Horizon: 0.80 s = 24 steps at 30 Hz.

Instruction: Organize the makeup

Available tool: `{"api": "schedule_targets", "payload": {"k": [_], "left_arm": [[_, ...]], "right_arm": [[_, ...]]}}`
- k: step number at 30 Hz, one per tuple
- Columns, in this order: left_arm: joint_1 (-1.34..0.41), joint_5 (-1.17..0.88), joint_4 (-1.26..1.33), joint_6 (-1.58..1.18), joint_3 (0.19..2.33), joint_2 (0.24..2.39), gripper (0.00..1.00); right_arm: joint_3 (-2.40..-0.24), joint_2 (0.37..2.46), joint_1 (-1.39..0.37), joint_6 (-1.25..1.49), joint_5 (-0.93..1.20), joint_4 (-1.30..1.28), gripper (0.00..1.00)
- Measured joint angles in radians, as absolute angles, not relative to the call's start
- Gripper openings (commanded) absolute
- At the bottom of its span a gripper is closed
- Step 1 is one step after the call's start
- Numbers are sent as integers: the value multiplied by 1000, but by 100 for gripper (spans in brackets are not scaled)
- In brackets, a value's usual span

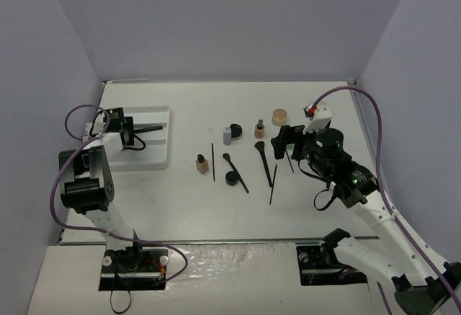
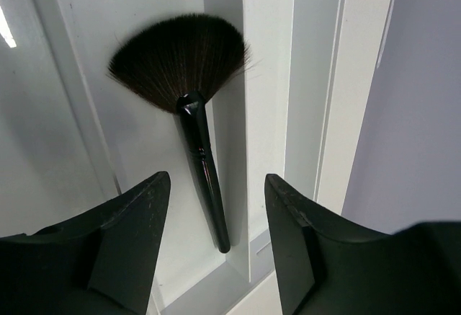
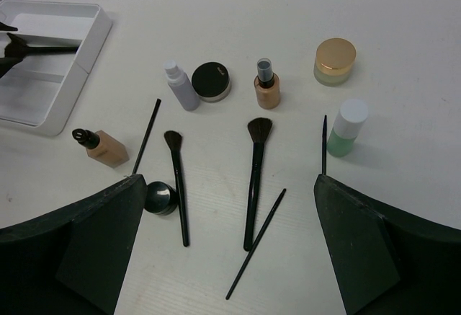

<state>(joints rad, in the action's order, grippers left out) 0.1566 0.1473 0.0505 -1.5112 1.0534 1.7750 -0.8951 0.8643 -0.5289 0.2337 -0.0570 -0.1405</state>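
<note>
My left gripper (image 2: 216,207) is open over the white tray (image 1: 160,158). A black fan brush (image 2: 180,63) lies in a tray slot between and just beyond the jaws, untouched. My right gripper (image 3: 230,182) is open and empty above the loose makeup: two black brushes (image 3: 176,185) (image 3: 254,171), thin pencils (image 3: 256,244) (image 3: 147,135) (image 3: 324,144), a black pot (image 3: 160,197), a beige bottle (image 3: 104,147) standing upright, a grey bottle (image 3: 180,86), a black compact (image 3: 212,81), a tan bottle (image 3: 266,88), a gold-lidded jar (image 3: 335,61) and a green-white bottle (image 3: 347,127).
The tray (image 3: 86,41) sits at the table's far left, with ridged dividers (image 2: 266,113). The items spread across the table's middle (image 1: 238,156). Grey walls close in the back and both sides. Purple cables loop from both arms.
</note>
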Motion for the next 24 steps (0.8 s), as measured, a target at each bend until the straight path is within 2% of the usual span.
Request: {"api": "schedule_targets", "payload": {"k": [6, 11, 19, 24], "left_arm": [[153, 101, 15, -1468, 1053, 1693, 61], [119, 47, -102, -1288, 1106, 1565, 71], [-128, 10, -309, -884, 1195, 1353, 94], [-190, -3, -461, -710, 1143, 1193, 97]], "right_arm": [[-894, 853, -529, 241, -59, -150, 100], [-880, 877, -529, 275, -85, -178, 97], [-813, 1017, -525, 346, -88, -212, 76], [-798, 1157, -525, 386, -87, -208, 62]]}}
